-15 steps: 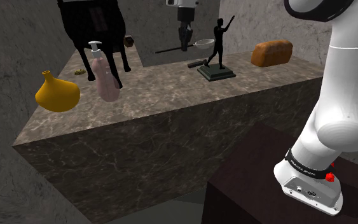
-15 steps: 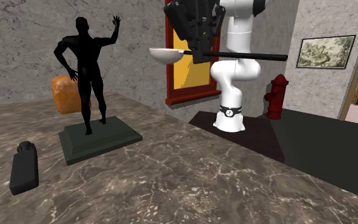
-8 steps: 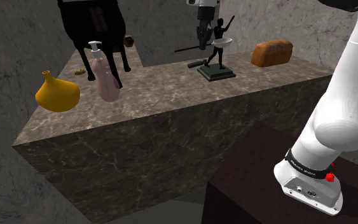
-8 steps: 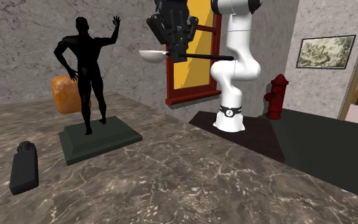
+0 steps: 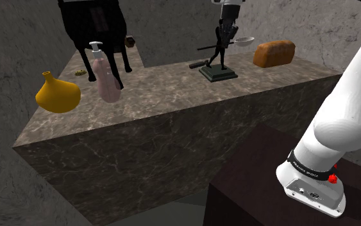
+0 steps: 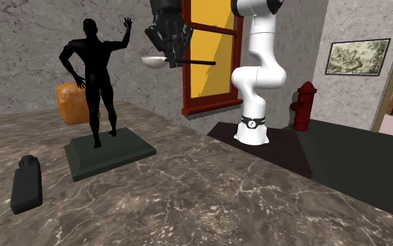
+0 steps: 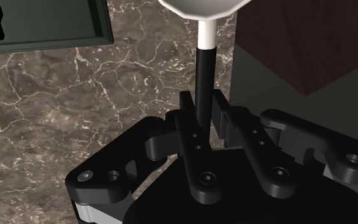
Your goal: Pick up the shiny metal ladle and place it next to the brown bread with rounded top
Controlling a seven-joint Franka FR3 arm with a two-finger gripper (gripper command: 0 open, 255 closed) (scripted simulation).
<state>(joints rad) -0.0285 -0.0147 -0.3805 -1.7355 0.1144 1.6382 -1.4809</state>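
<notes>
The ladle [image 6: 196, 61] is being clasped by its dark handle in the gripper [image 6: 172, 57], level, at the second exterior view's upper middle. It is likely being held high so that the black statue [image 6: 93, 77] before the bread [image 6: 70, 105] at mid-left is cleared. The mark [image 6: 249, 124] low on the arm [image 6: 257, 77] is too small to be read.

Own body, as rendered: white arm, black hand.
My arm [image 5: 345, 103] is smooth, rounded white shells with some dark parts. A black band [image 5: 308, 168] with small white lettering rings its foot, red tabs [image 5: 333, 177] beside it, over a white flange [image 5: 310, 192] with small holes. My gripper [image 7: 201, 105] is mostly black and blocky, with recessed round screw holes.
</notes>
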